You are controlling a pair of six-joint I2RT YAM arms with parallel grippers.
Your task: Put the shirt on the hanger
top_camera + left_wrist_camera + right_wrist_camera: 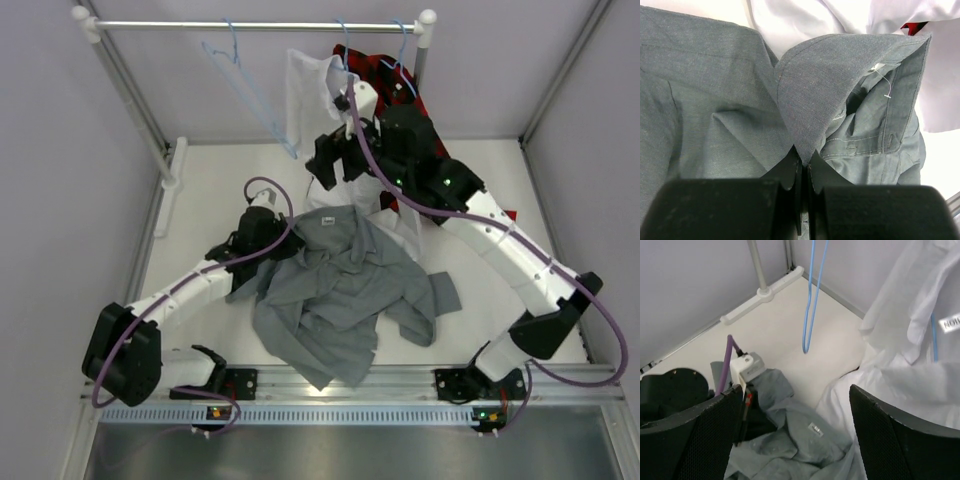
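Barely started. Nothing on the hanger (245, 85) yet: hanging bare from the rail (260, 27) over the far-left corner of the bench (210, 200), well apart from the shirt (335, 300). As for the shirt, heaped in a crumpled spread at mid-bench and reaching toward the near edge, collar end turned to the far side and touching the tail of the white shirt (310, 90).

On the left gripper (803, 170), jaws pressed together on the tip of the grey collar (cloth visibly nipped between them in the wrist view), so one hold in place at the neckline. On the right gripper (795, 430), jaws spread wide and pinching nothing, poised above the collar, beside the white shirt and the red-and-black plaid shirt (385, 75) toward the far edge.

Left to do, by the look of it: raising the collar off the bench, bringing it to the hanger, working both shoulders over the wire, then letting go. Likely snag: sleeves folded under the body, dragging as the collar lifts.
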